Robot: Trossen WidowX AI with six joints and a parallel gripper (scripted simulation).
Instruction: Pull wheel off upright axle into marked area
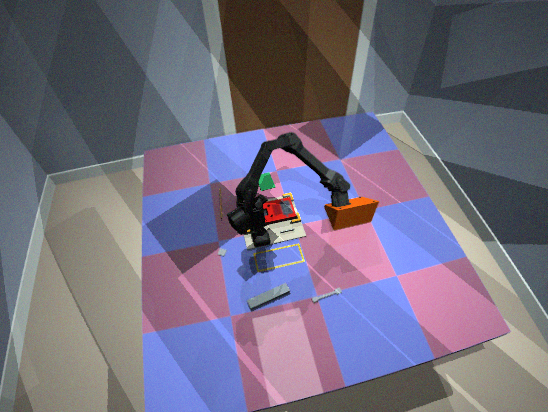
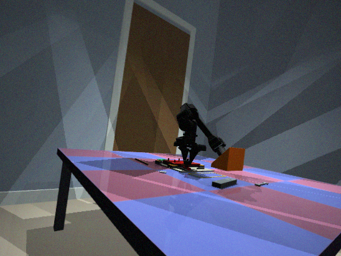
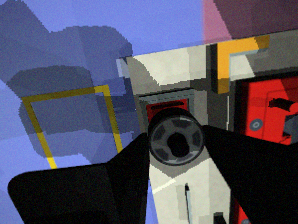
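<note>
On the bench [image 1: 440, 295], the pincer [image 3: 176, 145] is clamped on the wheel [image 3: 176, 142] above the base plate [image 3: 172, 70], with one finger on each side. In the wrist view the marked area [image 3: 70, 122] lies on the bench just left of the plate. In the top view a flat block [image 1: 268, 296] and a small bar [image 1: 326, 295] lie nearer the viewer than the marked area.

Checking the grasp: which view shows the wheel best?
Wrist. The grey wheel fills the centre, spokes and hub visible, clamped between the gripper fingers. In the top view the arm hides it; in the exterior view it is too small to make out.
</note>
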